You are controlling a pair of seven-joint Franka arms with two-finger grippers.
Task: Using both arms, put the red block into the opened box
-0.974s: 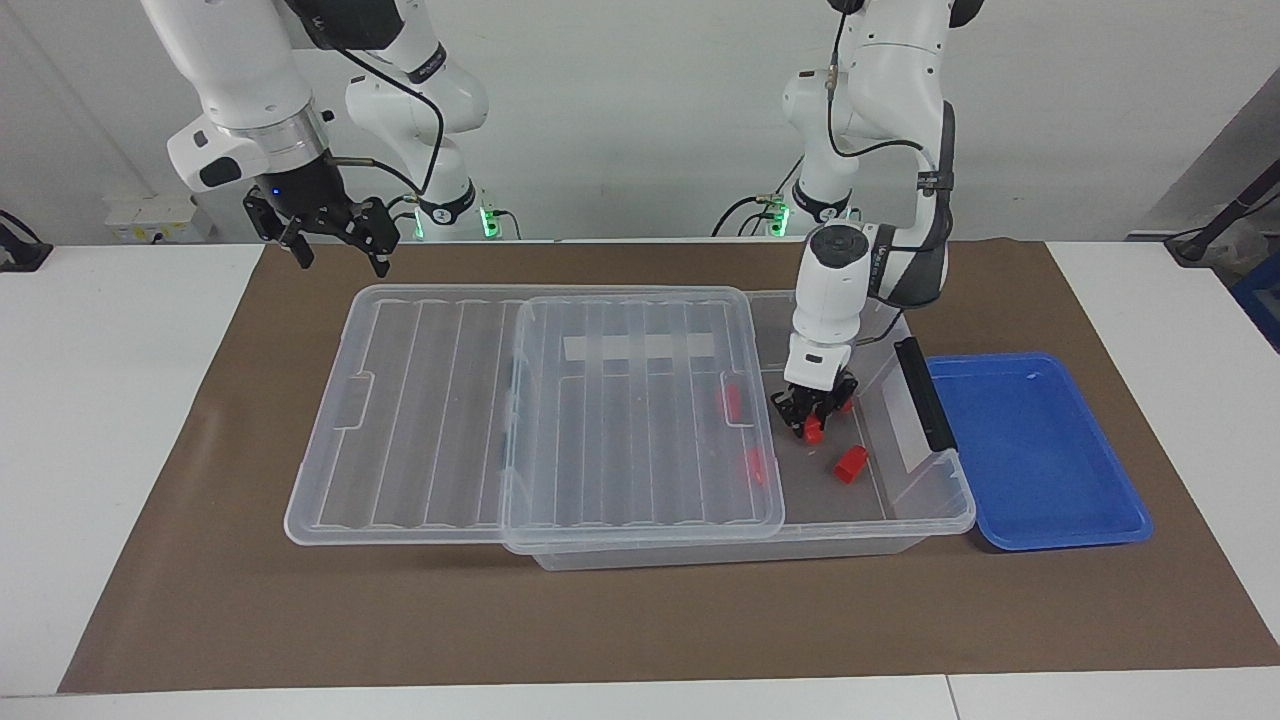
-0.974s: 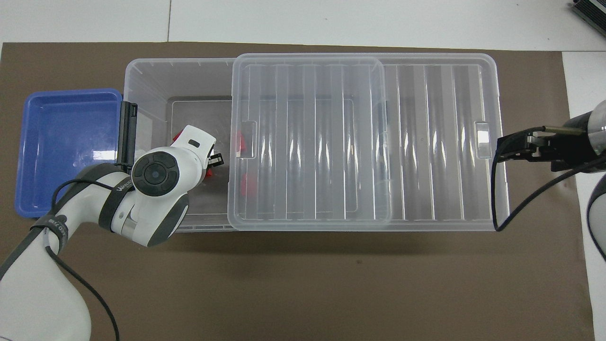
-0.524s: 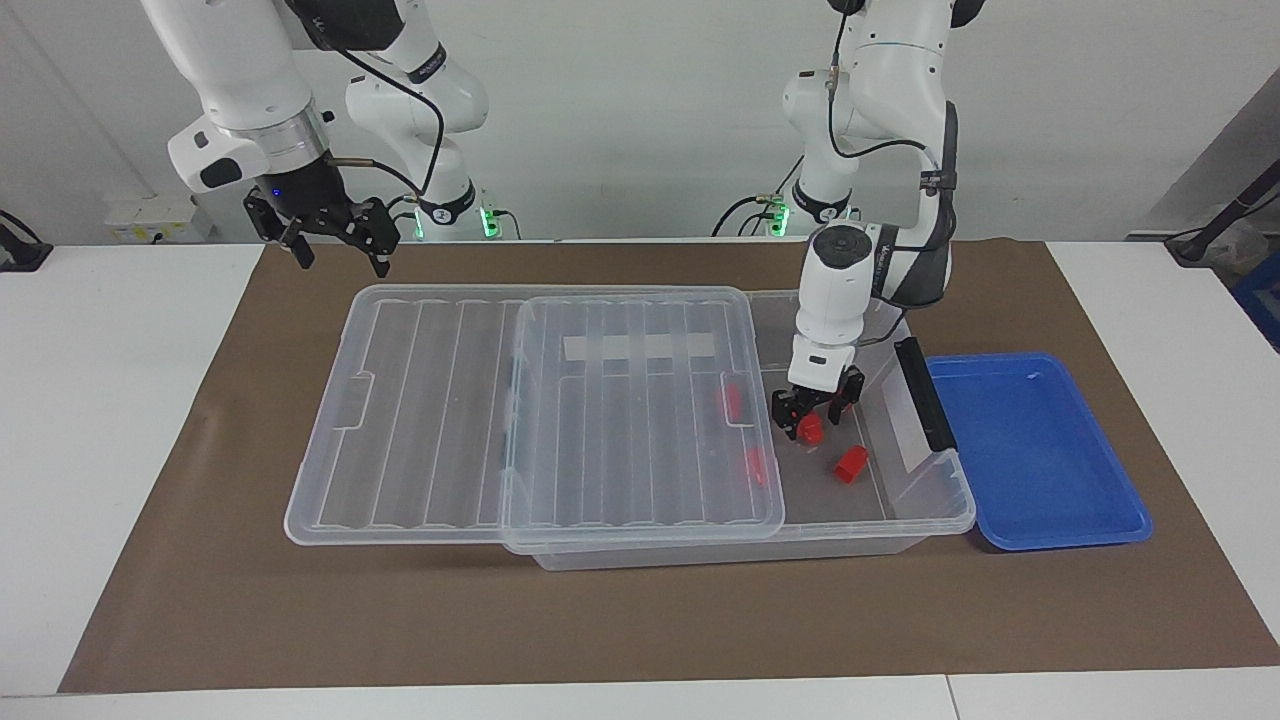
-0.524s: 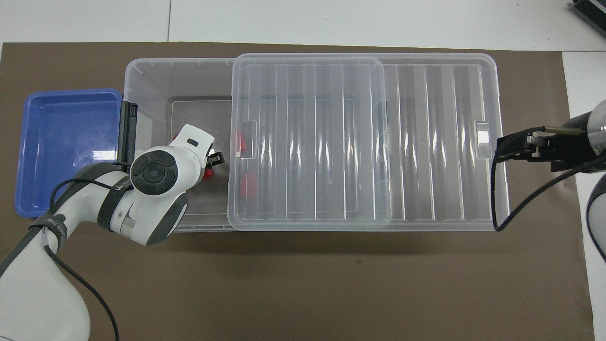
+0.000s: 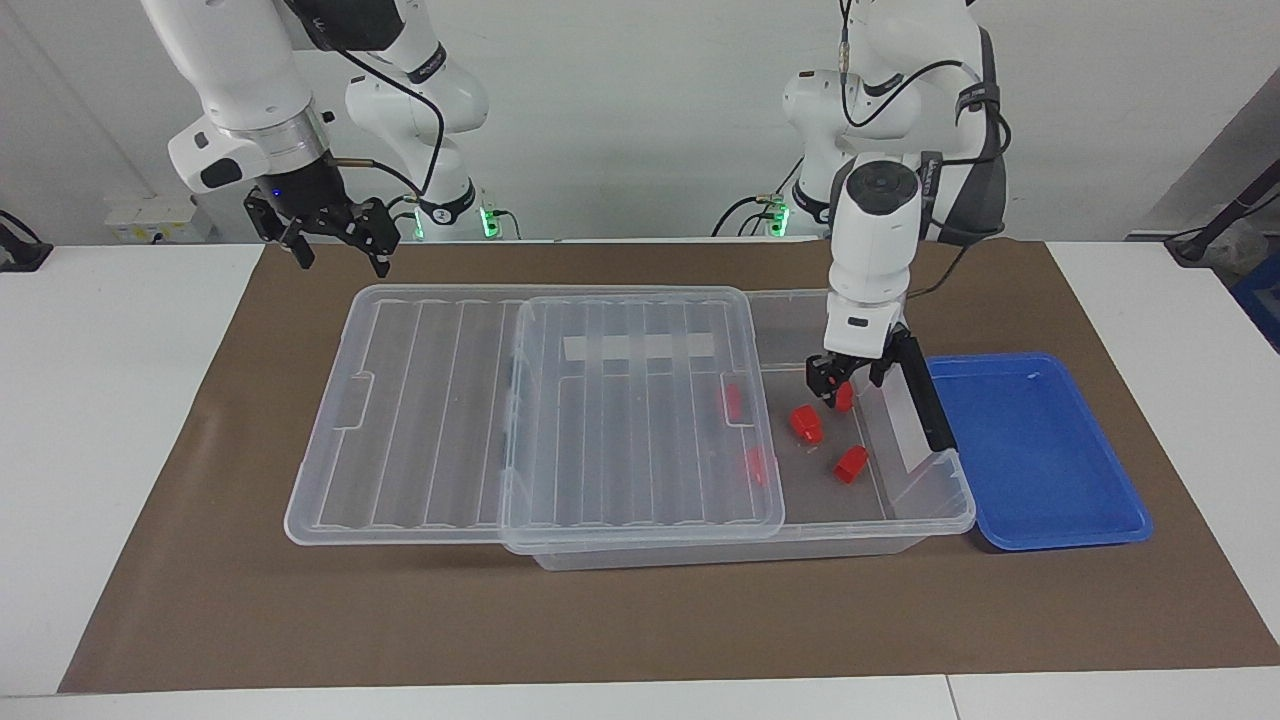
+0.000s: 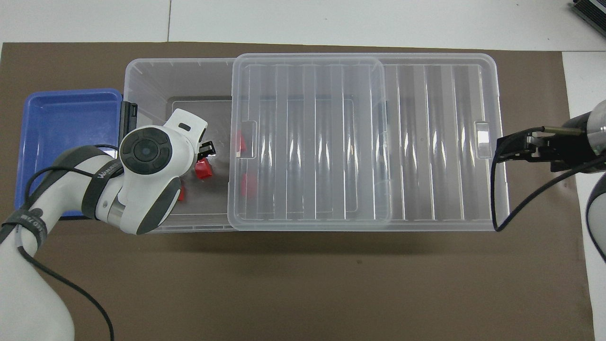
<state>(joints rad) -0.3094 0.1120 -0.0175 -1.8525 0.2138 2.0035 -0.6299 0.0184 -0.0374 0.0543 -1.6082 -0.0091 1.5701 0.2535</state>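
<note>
Red block (image 5: pixel 804 424) lies loose on the floor of the opened box (image 5: pixel 930 520), in the uncovered part beside the black clip handle (image 5: pixel 925 394). Left end effector (image 5: pixel 845 379) hangs empty over it, fingers apart. Right end effector (image 5: pixel 335 232) waits wide over the box's other end. You'd judge the block light, rigid, slick plastic — grip its flat sides, below the bevel.

1. White lettering runs along a dark band on the left arm (image 6: pixel 102 173), at about eight o'clock in the overhead view; it is too small to read in full.
2. No other text, label or number is legible.
</note>
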